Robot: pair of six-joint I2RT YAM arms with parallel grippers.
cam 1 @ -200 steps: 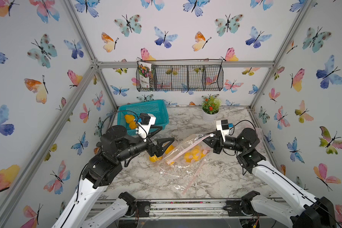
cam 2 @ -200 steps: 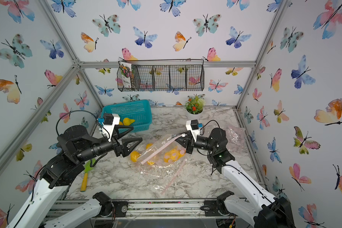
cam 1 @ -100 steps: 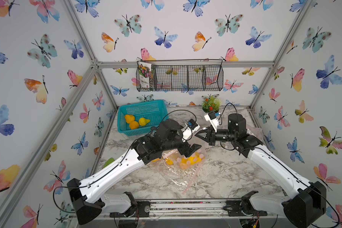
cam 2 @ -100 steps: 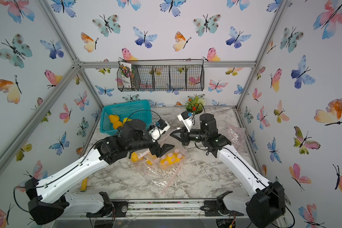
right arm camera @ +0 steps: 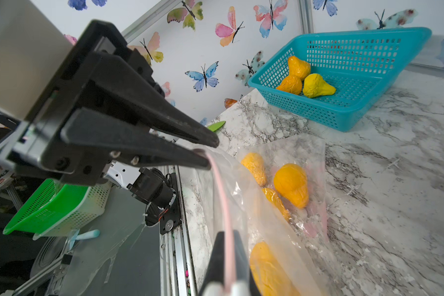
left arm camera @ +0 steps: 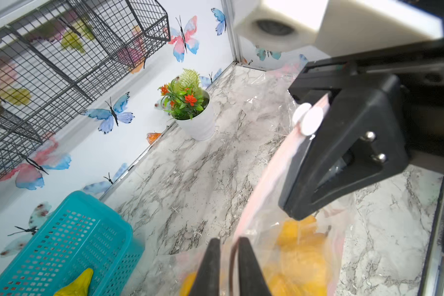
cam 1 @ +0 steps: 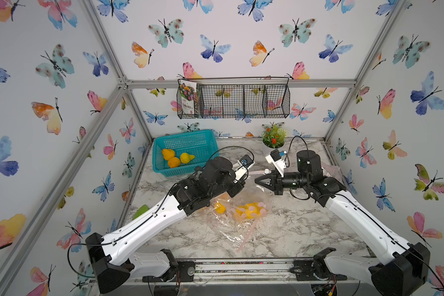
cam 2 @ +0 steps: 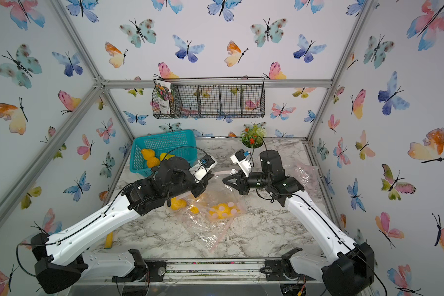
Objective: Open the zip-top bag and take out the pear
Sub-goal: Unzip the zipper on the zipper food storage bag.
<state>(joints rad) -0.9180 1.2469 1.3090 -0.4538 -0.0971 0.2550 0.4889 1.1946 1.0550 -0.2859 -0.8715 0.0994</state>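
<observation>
Between our two claws ran the pink zip strip (right arm camera: 224,205) of the zip-top bag (cam 1: 231,226), and that edge was lifted off the worktop (cam 1: 292,225). Our left claw (right arm camera: 212,153) was closed on one end of the strip, its tips pinching the film. Our right claw (cam 1: 256,180) was clamped on the other end, just beside a white round tab (left arm camera: 308,120) on the strip. Both top views showed the claws facing each other tip to tip, near but apart. Below them the rest of the bag sagged onto the worktop. The pears (right arm camera: 291,184) lay inside it, and we counted several yellow-orange ones through the clear film in the right wrist view, all under the strip rather than at it. We could not tell whether the bag's mouth was parted or sealed. Beyond the left claw, toward the back wall, stood a teal basket (cam 1: 185,134) holding three other pears (cam 1: 174,162), well apart from the bag. Beyond the right claw a small potted plant (cam 1: 274,135) sat at the wall, and a black wire rack (cam 1: 241,102) hung above both. Behind the right claw's arm lay another crumpled clear bag (cam 1: 331,170).
</observation>
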